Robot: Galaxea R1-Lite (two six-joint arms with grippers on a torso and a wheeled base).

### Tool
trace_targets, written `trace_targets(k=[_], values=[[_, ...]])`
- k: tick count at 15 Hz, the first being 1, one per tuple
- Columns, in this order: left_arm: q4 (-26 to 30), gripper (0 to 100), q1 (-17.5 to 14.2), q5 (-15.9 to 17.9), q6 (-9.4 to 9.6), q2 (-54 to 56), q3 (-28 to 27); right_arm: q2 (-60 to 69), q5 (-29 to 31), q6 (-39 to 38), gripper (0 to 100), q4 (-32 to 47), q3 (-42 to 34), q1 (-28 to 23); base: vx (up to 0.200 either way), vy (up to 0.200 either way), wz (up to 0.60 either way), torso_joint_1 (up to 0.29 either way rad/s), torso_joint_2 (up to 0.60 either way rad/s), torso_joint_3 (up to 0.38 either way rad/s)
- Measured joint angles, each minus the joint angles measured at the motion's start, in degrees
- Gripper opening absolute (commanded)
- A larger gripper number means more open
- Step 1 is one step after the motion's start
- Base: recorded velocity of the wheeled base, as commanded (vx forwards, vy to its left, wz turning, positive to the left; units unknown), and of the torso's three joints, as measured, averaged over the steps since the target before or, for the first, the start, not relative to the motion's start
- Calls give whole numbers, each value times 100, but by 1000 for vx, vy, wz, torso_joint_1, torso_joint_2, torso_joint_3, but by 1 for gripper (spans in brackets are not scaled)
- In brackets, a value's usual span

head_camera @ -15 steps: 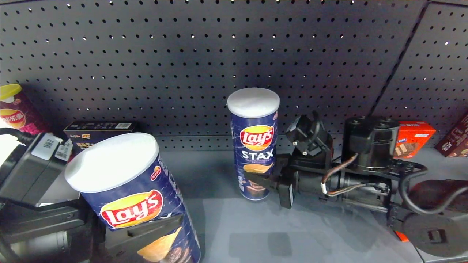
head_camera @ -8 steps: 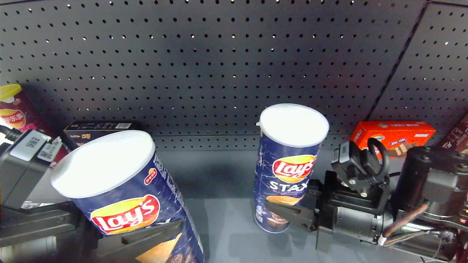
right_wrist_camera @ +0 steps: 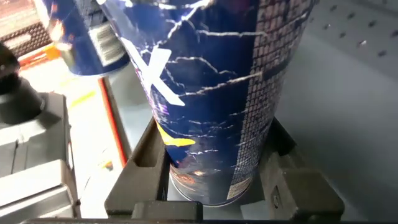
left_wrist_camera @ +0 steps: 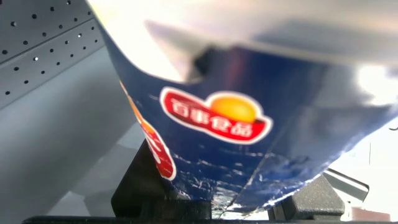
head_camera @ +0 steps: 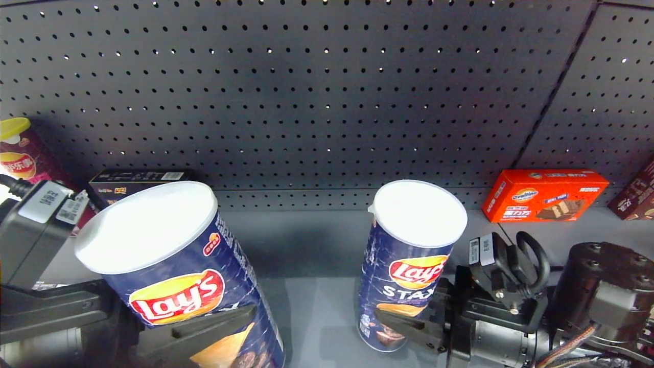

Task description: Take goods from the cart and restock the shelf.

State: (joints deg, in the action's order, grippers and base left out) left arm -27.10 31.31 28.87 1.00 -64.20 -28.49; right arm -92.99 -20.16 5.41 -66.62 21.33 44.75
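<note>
A: Where is the left gripper (head_camera: 153, 327), and what does it do?

B: It is at the near left of the shelf board (head_camera: 317, 306). Its fingers pinch the left can (head_camera: 173, 266), a dark blue chip tube with a white lid. The tube leans, with its lid toward the left. In the left wrist view the left gripper (left_wrist_camera: 230, 199) clamps the same tube (left_wrist_camera: 236, 124) from both sides, low on its body.

A: And the right gripper (head_camera: 393, 327)?

B: It is pressed on the lower part of the right can (head_camera: 409, 255), which is the same kind of tube and stands nearly upright. The right wrist view shows the right gripper (right_wrist_camera: 217, 180) with one finger on each side of this tube (right_wrist_camera: 217, 93). Whether the base touches the shelf board cannot be told.

A: How do the two tubes stand to each other?

B: They are well apart, with bare board between them.

A: What else is on the shelf?

B: At the back, against the pegboard wall (head_camera: 306, 102), an orange box (head_camera: 544, 195) lies behind the right arm. A dark red box (head_camera: 636, 199) is at the far right edge. A black box (head_camera: 135, 179) is behind the left can, and a purple can (head_camera: 23, 153) with a yellow lid stands at the far left.
</note>
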Motion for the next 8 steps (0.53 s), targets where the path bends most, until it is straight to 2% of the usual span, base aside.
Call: trace_targets(k=[8], values=[[-2,0,-44,2,-2,-5,5,-489,-4,20,0,-438,9,152,0,0,0,0,0,0]])
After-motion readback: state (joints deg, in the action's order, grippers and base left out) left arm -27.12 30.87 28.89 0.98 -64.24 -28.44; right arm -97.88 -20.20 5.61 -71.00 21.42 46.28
